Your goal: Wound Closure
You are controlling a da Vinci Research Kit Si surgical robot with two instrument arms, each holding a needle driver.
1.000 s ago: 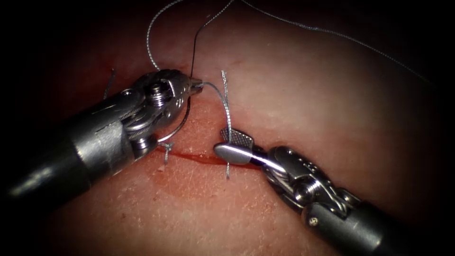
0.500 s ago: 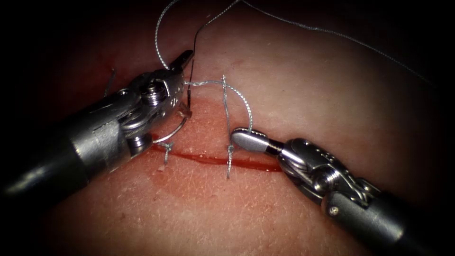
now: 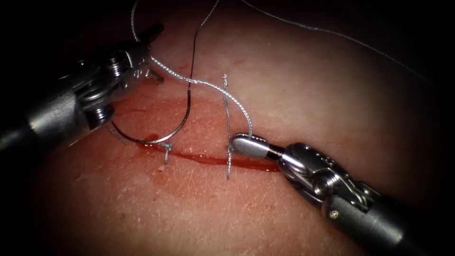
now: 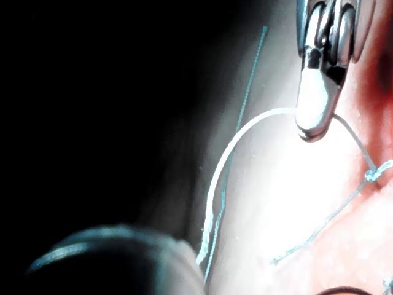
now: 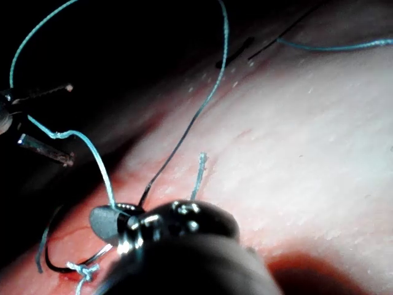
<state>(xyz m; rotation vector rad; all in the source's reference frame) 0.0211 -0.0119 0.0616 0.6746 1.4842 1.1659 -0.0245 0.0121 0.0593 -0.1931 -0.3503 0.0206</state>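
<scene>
Endoscope view: right claw grips thread; left claw spread, needle free, point hidden.

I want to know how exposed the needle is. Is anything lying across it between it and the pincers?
Yes: the thread stretched between the left pincer and right pincer crosses over the needle near its upper end.

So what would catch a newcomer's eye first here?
Probably the thread stretched between the two tools, from the open left tool at upper left to the right tool, shut on it beside the red cut. Next, the dark curved needle lying free on the tissue, held by neither tool.
</scene>
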